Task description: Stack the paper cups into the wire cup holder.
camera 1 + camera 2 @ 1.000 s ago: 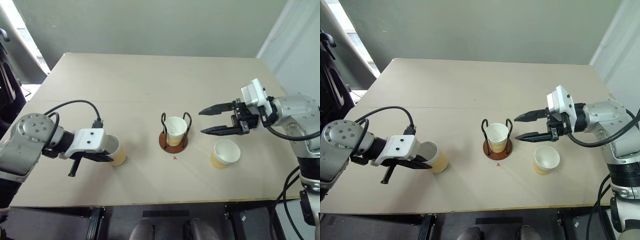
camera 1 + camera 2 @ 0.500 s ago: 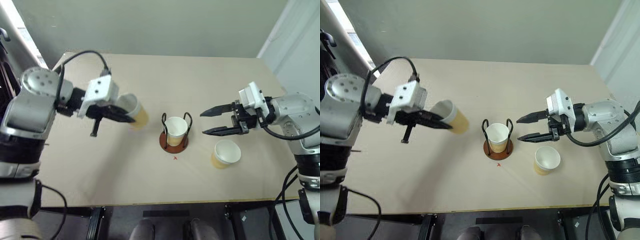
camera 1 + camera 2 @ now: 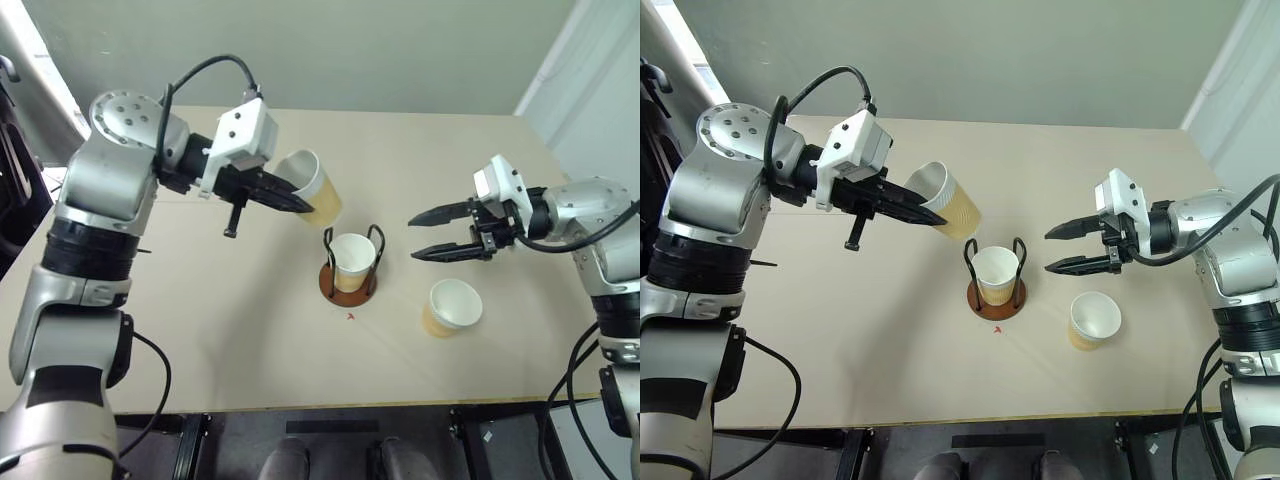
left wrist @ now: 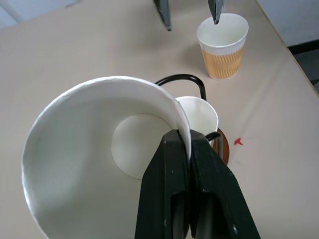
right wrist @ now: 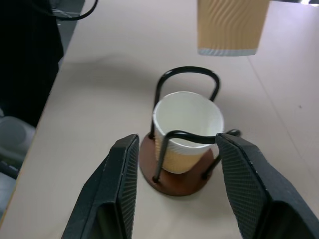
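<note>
The left gripper (image 3: 930, 216) pinches one paper cup (image 3: 946, 200) by its rim, tilted, above the wire cup holder (image 3: 997, 296). The right gripper (image 3: 1054, 249) stands open, empty. Risk: a tilted descent may catch the wire loops or the seated cup (image 3: 994, 274).

The cup in the wire cup holder (image 3: 347, 282) hides most of the holder's reddish base. In the right wrist view, the lifted cup (image 5: 229, 27) is cut off above, its rim unseen.

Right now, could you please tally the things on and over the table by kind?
Cups: 3, one in the left gripper, one in the holder, one on the table
Holder: 1
Total: 4
</note>
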Tool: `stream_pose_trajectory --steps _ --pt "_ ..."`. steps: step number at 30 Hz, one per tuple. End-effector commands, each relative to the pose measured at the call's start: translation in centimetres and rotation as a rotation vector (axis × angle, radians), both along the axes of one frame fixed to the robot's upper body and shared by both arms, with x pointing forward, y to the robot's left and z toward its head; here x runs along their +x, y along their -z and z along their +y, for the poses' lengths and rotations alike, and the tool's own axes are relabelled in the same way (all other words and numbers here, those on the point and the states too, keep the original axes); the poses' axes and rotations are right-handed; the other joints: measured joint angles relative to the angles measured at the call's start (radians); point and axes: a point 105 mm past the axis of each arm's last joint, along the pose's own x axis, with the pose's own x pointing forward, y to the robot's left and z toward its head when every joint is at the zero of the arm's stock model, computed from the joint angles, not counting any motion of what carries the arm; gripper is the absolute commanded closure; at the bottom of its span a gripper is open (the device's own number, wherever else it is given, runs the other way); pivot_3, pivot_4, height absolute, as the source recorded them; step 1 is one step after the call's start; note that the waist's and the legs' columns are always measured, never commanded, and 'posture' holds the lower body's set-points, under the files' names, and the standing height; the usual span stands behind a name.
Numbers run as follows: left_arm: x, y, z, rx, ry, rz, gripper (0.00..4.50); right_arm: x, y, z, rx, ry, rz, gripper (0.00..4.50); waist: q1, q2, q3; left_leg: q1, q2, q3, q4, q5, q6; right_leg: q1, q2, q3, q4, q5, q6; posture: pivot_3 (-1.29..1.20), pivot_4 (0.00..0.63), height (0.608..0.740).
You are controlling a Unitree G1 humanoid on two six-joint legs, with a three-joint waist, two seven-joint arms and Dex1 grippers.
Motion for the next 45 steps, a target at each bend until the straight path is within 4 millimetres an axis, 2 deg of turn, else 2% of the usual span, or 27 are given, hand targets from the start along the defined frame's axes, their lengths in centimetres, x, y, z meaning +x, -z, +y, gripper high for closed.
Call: stream_pose_trajectory --steps 1,3,4,15,25,36,45 --pt "-0.5 -1.0 -0.7 0.012 0.054 -0.036 4.5 0.2 -1.1 -0.6 -0.008 0.038 -0.059 0.84 0.001 0.0 0.0 0.0 0.0 0.0 0.0 0.0 0.0 0.0 0.0 0.0 0.0 0.0 0.0 0.0 0.15 0.74" --pt "-0.4 -0.9 -1.1 0.007 0.066 -0.035 4.5 0.1 -0.8 -0.7 -0.027 0.032 -0.075 0.14 0.003 0.0 0.0 0.0 0.0 0.0 0.0 0.0 0.0 0.0 0.0 0.0 0.0 0.0 0.0 0.0 0.15 0.74" --pt "-0.4 -0.8 -1.3 0.005 0.074 -0.033 4.5 0.0 -0.6 -0.8 -0.041 0.026 -0.083 0.02 0.004 0.0 0.0 -0.001 0.0 0.0 0.001 0.0 0.0 0.0 0.0 0.0 0.0 0.0 0.0 0.0 0.15 0.74" --pt "-0.1 -0.6 -4.4 0.017 0.18 -0.033 4.5 -0.1 -0.2 -0.8 -0.045 0.031 -0.088 0.02 0.01 0.0 0.0 -0.001 0.0 0.0 0.003 0.0 0.0 0.001 0.0 0.0 -0.001 0.001 0.002 0.0 0.15 0.74" --pt "-0.2 0.6 -4.8 0.129 0.232 -0.017 4.5 -0.3 -0.1 -0.9 -0.038 0.042 -0.086 0.02 0.013 0.0 0.0 -0.001 0.0 0.0 0.003 0.0 0.0 0.001 0.0 0.0 -0.001 0.001 0.002 0.0 0.15 0.74" --pt "0.0 1.8 -5.5 0.173 0.273 0.015 4.5 -0.3 -0.1 -0.8 -0.035 0.049 -0.087 0.02 0.02 0.0 0.0 -0.002 0.0 0.0 0.005 0.0 0.0 0.001 0.0 0.0 -0.001 0.001 0.003 0.0 0.15 0.74" --pt "0.9 2.6 -7.3 0.289 0.334 -0.03 4.5 -0.2 -0.1 -0.8 -0.038 0.056 -0.088 0.02 0.028 0.0 0.0 -0.004 0.0 0.0 0.007 -0.001 0.001 0.002 0.0 0.0 -0.002 0.002 0.004 0.0 0.15 0.74"
